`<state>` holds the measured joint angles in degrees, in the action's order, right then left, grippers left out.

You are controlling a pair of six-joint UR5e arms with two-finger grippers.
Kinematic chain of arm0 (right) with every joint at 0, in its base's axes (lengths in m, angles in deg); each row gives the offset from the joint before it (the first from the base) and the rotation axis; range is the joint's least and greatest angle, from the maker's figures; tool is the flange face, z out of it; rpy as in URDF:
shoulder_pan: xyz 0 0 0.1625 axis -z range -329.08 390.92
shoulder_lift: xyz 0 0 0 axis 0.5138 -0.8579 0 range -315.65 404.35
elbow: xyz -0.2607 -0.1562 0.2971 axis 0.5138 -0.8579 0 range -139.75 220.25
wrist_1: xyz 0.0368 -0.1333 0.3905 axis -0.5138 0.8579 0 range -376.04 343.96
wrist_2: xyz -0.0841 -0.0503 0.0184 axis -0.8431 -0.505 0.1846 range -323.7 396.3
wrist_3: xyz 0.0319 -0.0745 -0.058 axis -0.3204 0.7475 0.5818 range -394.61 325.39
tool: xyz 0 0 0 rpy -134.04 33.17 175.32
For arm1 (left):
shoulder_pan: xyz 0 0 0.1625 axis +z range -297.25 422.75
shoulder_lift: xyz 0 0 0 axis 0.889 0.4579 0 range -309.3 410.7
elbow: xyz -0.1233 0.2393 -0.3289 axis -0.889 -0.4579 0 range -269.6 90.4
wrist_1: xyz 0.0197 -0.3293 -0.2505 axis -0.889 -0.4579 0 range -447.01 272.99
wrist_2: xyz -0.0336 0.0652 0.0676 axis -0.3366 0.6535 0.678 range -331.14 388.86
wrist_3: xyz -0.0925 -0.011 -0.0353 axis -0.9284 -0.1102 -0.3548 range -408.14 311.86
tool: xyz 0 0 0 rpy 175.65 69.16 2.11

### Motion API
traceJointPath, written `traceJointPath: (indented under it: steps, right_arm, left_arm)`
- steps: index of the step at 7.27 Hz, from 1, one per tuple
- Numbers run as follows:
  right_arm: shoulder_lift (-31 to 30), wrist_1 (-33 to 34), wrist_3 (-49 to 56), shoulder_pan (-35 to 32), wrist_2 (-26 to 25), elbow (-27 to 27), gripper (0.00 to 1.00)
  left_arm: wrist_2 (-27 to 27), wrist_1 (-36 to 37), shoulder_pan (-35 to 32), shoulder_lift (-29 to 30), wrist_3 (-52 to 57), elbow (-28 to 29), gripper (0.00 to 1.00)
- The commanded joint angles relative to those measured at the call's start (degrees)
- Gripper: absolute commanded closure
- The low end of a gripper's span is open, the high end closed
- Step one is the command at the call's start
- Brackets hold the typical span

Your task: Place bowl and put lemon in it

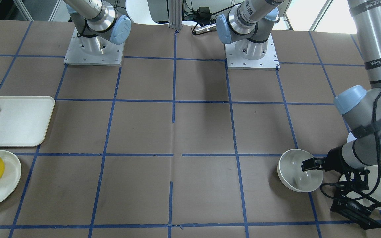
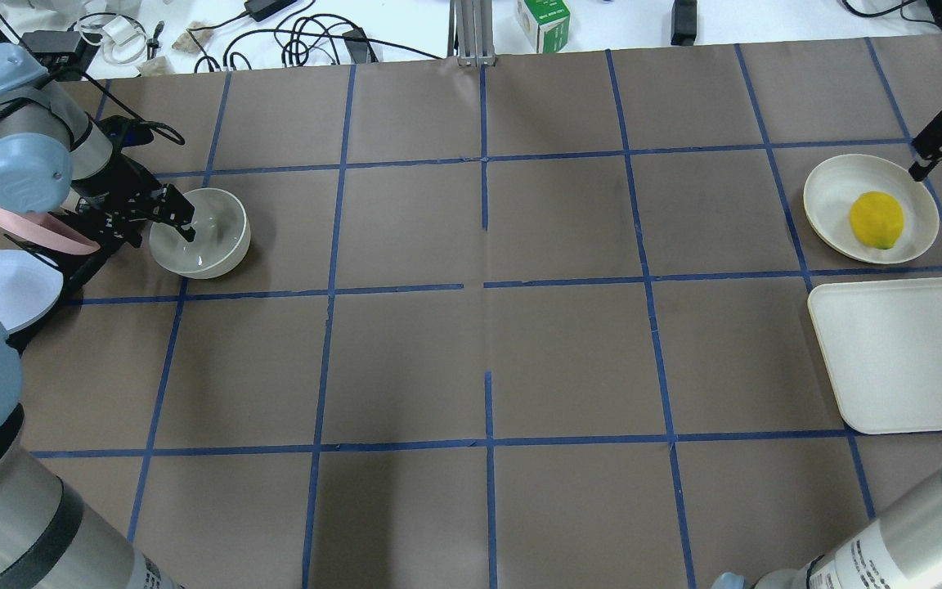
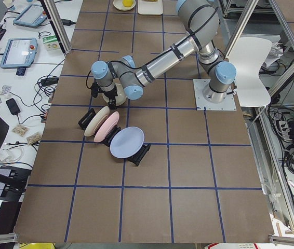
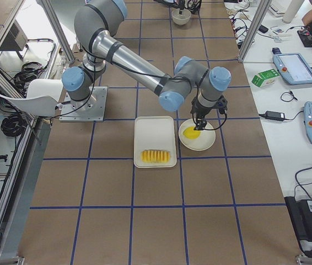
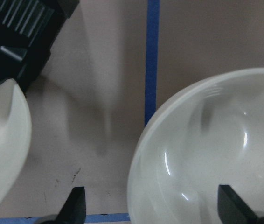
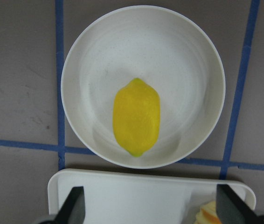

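Glossy, stiff and likely slippery, the bowl [image 2: 217, 241] by the desk's [image 2: 487, 368] left edge wants a rim pinch, so my left fingers [image 5: 78, 205] straddle its wall, spread apart.

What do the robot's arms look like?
The left arm and right arm are shiny silver tubes with pale blue round caps at the joints. Black bands with white lettering and a black cable run along the left arm. The left tool and right tool are black, with two thin fingers each.
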<state>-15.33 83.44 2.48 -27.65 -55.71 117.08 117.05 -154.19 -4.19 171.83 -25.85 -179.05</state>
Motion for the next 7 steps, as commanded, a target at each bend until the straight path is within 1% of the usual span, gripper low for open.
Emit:
traceJointPath:
  steps: [1,2,3,4,6,7]
  right_arm:
    - [5.4,3.4,-0.6,-2.1,-0.2,0.1,0.00]
    - [6.2,3.6,-0.7,-2.4,0.2,0.2,0.00]
    - [7.3,4.1,-0.6,-2.5,0.2,0.2,0.00]
    - [8.4,6.4,-0.6,-2.5,-0.3,0.6,0.02]
    - [8.4,9.6,-0.6,-2.5,-0.7,3.2,0.05]
    - [8.4,9.7,-0.6,-2.5,-0.9,3.4,0.12]
  left_arm:
    - [-0.2,0.4,0.0,0.4,0.7,-0.1,0.69]
    - [-0.1,0.4,0.1,0.6,0.9,-0.2,0.77]
    - [0.0,0.5,0.1,0.9,0.9,0.0,0.93]
    - [0.0,0.5,0.1,0.9,0.9,0.1,1.00]
    - [0.0,0.3,0.2,0.1,0.7,1.1,1.00]
    - [0.1,-0.7,-0.7,-1.3,0.3,1.1,1.00]
